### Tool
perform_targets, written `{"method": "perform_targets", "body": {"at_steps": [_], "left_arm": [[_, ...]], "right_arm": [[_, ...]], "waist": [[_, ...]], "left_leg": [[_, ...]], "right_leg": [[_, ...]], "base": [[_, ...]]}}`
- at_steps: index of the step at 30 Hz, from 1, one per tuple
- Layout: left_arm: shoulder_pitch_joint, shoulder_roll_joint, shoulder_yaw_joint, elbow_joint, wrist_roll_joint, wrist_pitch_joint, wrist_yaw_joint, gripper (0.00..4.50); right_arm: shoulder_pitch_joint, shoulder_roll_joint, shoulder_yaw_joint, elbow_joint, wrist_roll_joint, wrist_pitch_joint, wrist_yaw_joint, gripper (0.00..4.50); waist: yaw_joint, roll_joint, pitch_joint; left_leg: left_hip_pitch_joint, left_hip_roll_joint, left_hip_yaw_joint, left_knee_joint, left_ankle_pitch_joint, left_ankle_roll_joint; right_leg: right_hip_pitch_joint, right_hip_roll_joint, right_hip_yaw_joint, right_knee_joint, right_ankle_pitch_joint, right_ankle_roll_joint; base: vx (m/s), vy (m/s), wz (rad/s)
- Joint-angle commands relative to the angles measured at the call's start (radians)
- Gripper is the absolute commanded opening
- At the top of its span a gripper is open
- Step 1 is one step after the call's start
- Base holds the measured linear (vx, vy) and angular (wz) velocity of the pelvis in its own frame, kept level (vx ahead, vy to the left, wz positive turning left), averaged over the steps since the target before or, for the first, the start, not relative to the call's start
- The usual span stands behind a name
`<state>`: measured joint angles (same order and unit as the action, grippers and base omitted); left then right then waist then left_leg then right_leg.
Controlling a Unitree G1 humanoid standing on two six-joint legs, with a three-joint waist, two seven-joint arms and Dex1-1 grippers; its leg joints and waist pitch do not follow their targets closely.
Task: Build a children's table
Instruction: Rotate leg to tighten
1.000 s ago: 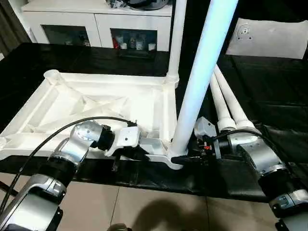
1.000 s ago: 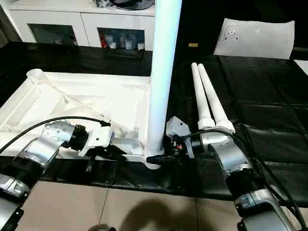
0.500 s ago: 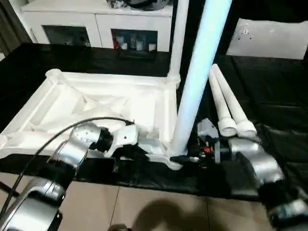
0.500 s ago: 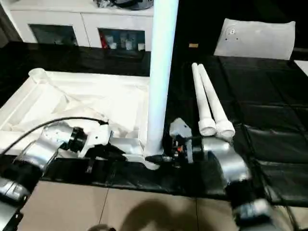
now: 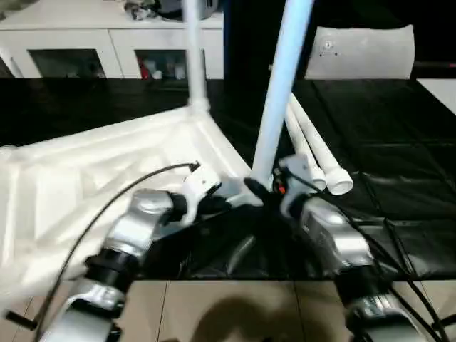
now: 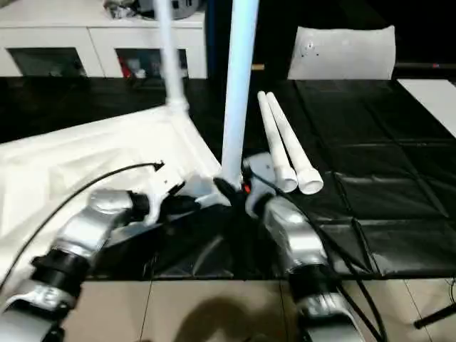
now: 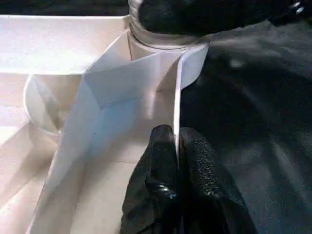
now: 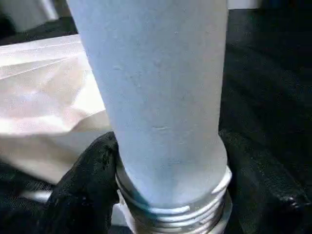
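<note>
Both grippers working the near corner of the upside-down table top

The table top (image 5: 92, 178) lies ribbed side up on the black mat (image 5: 399, 128). Left gripper (image 7: 176, 146) has its fingers pinched tight on the thin rim wall right by the corner socket. Right gripper (image 8: 165, 195) sits fairly wide, wrapped around the base of the upright leg (image 5: 279, 92) at that socket. A second leg (image 5: 194, 57) stands in the far corner, and two loose legs (image 5: 313, 153) lie side by side on the mat just beside the right arm.
</note>
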<state>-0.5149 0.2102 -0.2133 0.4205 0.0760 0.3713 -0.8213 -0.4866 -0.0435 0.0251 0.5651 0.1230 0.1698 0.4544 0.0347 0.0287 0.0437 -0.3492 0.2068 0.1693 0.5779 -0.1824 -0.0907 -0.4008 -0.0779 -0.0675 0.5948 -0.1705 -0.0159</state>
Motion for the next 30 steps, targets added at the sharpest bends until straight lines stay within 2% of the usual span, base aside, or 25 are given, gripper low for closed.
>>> {"method": "perform_targets", "body": {"at_steps": [1,3,7,8,9,10,11,12,14,18,19,24,29,30], "left_arm": [[-0.047,-0.065,-0.003,-0.056,-0.004,-0.001,0.110,0.00],[-0.032,-0.055,-0.014,-0.083,0.008,0.025,0.107,0.00],[-0.009,-0.019,-0.033,-0.118,0.007,0.031,0.064,0.00],[-0.005,-0.014,-0.030,-0.122,0.007,0.039,0.055,0.00],[-0.001,-0.006,-0.031,-0.123,0.009,0.041,0.046,0.00],[0.006,0.006,-0.031,-0.126,0.011,0.047,0.034,0.00],[0.009,0.017,-0.032,-0.121,0.011,0.032,0.021,0.00],[0.013,0.030,-0.036,-0.116,0.009,0.008,-0.001,0.00],[0.016,0.040,-0.037,-0.112,0.005,-0.005,-0.017,0.00],[0.021,0.113,-0.070,-0.051,-0.019,-0.170,-0.163,0.00],[0.021,0.120,-0.073,-0.045,-0.029,-0.181,-0.191,0.00],[0.003,0.170,-0.110,0.002,-0.038,-0.300,-0.329,0.00],[-0.025,0.205,-0.136,0.040,-0.065,-0.376,-0.470,0.00],[-0.038,0.218,-0.150,0.052,-0.066,-0.401,-0.515,0.00]], "right_arm": [[0.033,0.110,0.126,0.039,0.008,0.051,0.077,2.75],[0.057,0.093,0.131,0.011,-0.033,0.011,0.062,3.45],[0.094,0.050,0.096,-0.028,-0.037,-0.048,0.054,3.68],[0.100,0.037,0.090,-0.035,-0.037,-0.066,0.055,3.90],[0.106,0.023,0.085,-0.044,-0.038,-0.083,0.056,3.90],[0.118,-0.002,0.078,-0.060,-0.040,-0.111,0.057,3.95],[0.129,-0.022,0.073,-0.076,-0.034,-0.133,0.078,4.07],[0.143,-0.043,0.062,-0.101,-0.019,-0.142,0.111,4.07],[0.155,-0.060,0.053,-0.123,-0.005,-0.147,0.141,4.37],[0.200,-0.190,0.034,-0.248,0.064,-0.131,0.352,4.46],[0.200,-0.215,0.038,-0.254,0.068,-0.131,0.381,4.46],[0.182,-0.316,0.062,-0.266,0.090,-0.119,0.528,4.46],[0.147,-0.376,0.099,-0.250,0.083,-0.098,0.647,4.46],[0.136,-0.393,0.129,-0.247,0.082,-0.092,0.708,4.46]], "waist": [[0.007,-0.001,-0.056],[0.010,-0.002,-0.060],[0.016,-0.002,-0.062],[0.015,-0.001,-0.061],[0.015,-0.001,-0.060],[0.014,0.003,-0.059],[0.013,0.001,-0.059],[0.013,0.002,-0.060],[0.012,0.000,-0.060],[0.014,-0.002,-0.063],[0.013,0.002,-0.062],[0.023,0.000,-0.058],[0.037,-0.004,-0.059],[0.039,-0.007,-0.061]], "left_leg": [[-0.005,0.010,-0.003,-0.069,-0.259,0.023],[-0.007,0.010,-0.001,-0.068,-0.229,0.032],[-0.009,0.011,0.002,-0.066,-0.196,0.047],[-0.009,0.011,0.001,-0.066,-0.195,0.048],[-0.010,0.011,0.001,-0.067,-0.195,0.048],[-0.010,0.011,0.001,-0.068,-0.204,0.046],[-0.010,0.010,0.002,-0.067,-0.208,0.046],[-0.011,0.009,0.003,-0.066,-0.211,0.047],[-0.013,0.009,0.002,-0.066,-0.208,0.058],[-0.017,0.009,0.001,-0.061,-0.179,0.091],[-0.016,0.010,0.002,-0.061,-0.186,0.092],[-0.007,0.013,0.004,-0.063,-0.228,0.082],[-0.005,0.016,0.006,-0.061,-0.211,0.077],[-0.006,0.017,0.007,-0.060,-0.207,0.078]], "right_leg": [[0.042,-0.051,0.034,-0.089,-0.383,-0.142],[0.045,-0.050,0.036,-0.081,-0.310,-0.160],[0.049,-0.051,0.037,-0.075,-0.245,-0.176],[0.050,-0.051,0.037,-0.074,-0.240,-0.178],[0.051,-0.050,0.036,-0.075,-0.241,-0.180],[0.051,-0.050,0.036,-0.076,-0.247,-0.179],[0.051,-0.049,0.035,-0.078,-0.250,-0.178],[0.052,-0.049,0.036,-0.078,-0.255,-0.174],[0.054,-0.048,0.036,-0.079,-0.248,-0.172],[0.057,-0.046,0.035,-0.073,-0.180,-0.187],[0.056,-0.046,0.035,-0.074,-0.185,-0.191],[0.050,-0.050,0.036,-0.084,-0.288,-0.181],[0.050,-0.048,0.036,-0.072,-0.238,-0.200],[0.052,-0.049,0.036,-0.070,-0.229,-0.201]], "base": [[0.000,0.000,0.00],[0.000,0.000,0.00],[0.000,0.000,0.00],[0.000,0.000,0.00],[0.000,0.000,0.00],[0.000,0.000,0.00],[0.000,0.000,0.00],[0.000,0.000,0.00],[0.000,0.000,0.00],[0.000,0.000,0.00],[0.000,0.000,0.00],[0.000,0.000,0.00],[0.000,0.000,0.00],[0.000,0.000,0.00]]}}
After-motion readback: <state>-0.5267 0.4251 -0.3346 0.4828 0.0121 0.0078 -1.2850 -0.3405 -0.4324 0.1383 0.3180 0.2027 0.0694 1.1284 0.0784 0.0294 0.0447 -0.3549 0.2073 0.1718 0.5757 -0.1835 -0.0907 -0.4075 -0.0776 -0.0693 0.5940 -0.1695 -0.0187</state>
